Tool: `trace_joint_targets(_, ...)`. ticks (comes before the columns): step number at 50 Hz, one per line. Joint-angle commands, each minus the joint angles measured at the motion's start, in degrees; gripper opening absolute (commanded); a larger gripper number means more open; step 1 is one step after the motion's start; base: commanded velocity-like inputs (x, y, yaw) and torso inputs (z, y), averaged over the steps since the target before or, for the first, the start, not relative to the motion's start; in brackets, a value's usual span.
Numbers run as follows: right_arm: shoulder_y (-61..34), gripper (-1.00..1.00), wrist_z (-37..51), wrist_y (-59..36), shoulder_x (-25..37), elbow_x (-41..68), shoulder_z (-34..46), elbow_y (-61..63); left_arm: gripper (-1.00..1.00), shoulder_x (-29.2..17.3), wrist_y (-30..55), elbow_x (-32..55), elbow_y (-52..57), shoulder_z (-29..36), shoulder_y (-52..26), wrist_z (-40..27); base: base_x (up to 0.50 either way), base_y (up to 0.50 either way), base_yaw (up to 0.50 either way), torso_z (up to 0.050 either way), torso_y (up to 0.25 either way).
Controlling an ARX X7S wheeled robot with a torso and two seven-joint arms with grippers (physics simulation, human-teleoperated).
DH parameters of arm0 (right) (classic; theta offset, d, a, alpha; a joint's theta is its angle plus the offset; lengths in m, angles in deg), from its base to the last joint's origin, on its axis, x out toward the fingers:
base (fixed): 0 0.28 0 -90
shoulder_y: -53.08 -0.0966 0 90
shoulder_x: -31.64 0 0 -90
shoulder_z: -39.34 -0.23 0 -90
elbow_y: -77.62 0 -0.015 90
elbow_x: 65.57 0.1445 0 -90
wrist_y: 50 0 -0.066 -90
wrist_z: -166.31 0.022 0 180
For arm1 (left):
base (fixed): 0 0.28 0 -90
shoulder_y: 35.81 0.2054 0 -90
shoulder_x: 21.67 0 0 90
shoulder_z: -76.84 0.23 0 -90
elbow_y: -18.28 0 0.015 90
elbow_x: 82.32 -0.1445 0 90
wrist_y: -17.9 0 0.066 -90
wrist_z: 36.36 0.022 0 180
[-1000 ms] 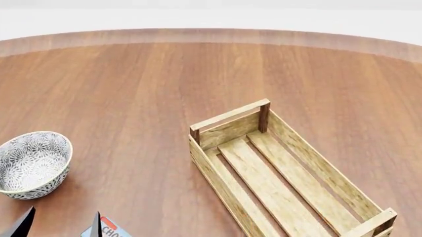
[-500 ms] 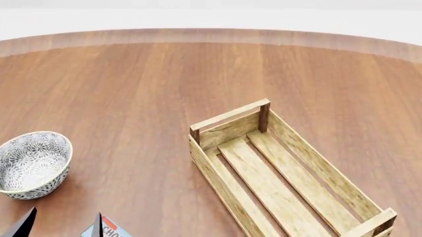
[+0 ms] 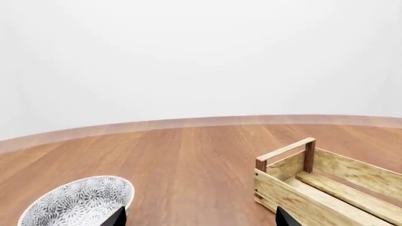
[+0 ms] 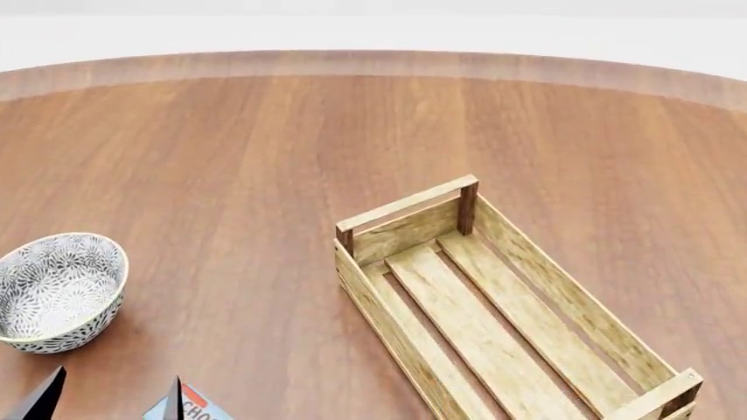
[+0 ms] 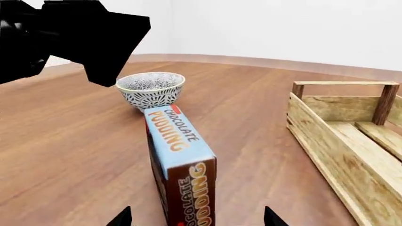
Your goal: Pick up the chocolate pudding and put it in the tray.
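Note:
The chocolate pudding (image 5: 179,150) is a small carton lying flat on the wooden table, light blue top up, its dark brown end facing my right gripper (image 5: 197,216). That gripper is open, with one fingertip on each side of the carton's near end and not touching it. In the head view only the carton's light blue corner (image 4: 196,406) shows at the bottom edge. My left gripper (image 4: 117,398) is open and empty, above the table between the bowl and the carton; it also shows in the left wrist view (image 3: 201,217). The tray (image 4: 403,210) is a long, empty light-wood crate to the right.
A round grey-white patterned bowl (image 4: 59,289) stands at the left, just beyond the carton's far end (image 5: 150,89). The black left arm (image 5: 75,33) hangs above the bowl's side. The tray also shows in the left wrist view (image 3: 285,150) and the right wrist view (image 5: 339,84).
My left gripper's fingertips have crept very slightly right and down in the head view. The carton, bowl and tray have not moved.

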Motion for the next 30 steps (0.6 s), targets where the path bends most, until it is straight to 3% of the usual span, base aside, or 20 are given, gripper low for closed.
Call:
trace_joint_targets(1, -3.87, 1.00, -0.97, -2.08, -0.28, -0.51, 1.30, -3.04, 1.00, -0.37, -0.22, 0.17, 0.19, 0.52, 0.05, -0.37, 0.00, 0.00, 0.00, 0.000, 0.000)
trace_joint_targets(20, -7.88, 1.00, -1.18, -4.35, -0.60, -0.54, 2.19, -5.20, 1.00, -0.83, -0.29, -0.08, 0.79, 1.66, 0.16, -1.09, 0.00, 0.00, 0.00, 0.000, 0.000)
trace_joint_targets(30, -13.35, 1.00, -1.77, -3.05, -3.92, -1.35, 3.88, -14.49, 1.00, -1.04, -0.45, -0.52, 0.86, 2.58, 0.13, -1.32, 0.00, 0.00, 0.00, 0.000, 0.000)
